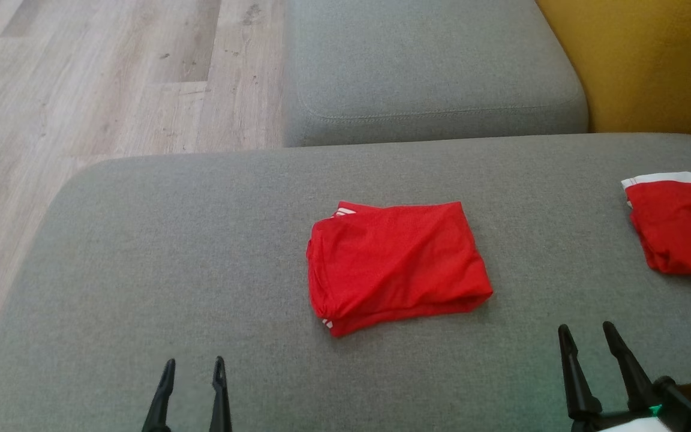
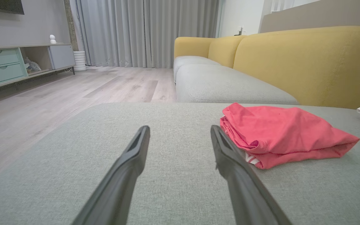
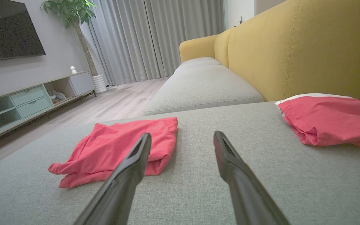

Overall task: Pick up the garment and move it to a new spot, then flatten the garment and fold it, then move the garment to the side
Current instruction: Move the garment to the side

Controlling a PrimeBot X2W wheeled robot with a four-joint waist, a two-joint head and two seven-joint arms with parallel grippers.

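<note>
As the folded red garment (image 1: 393,267) lies in the middle of the grey cushion (image 1: 141,270), ahead of and between the left gripper (image 1: 194,360) and the right gripper (image 1: 585,326), its long side is seen running across them. The right one is judged slightly nearer; both are held wide open, with nothing gripped.

Bright, soft, even light. Thin shadow under the garment (image 1: 396,264), near edge. Head view slightly soft. Wrist views bow at edges, red washed to pink.
</note>
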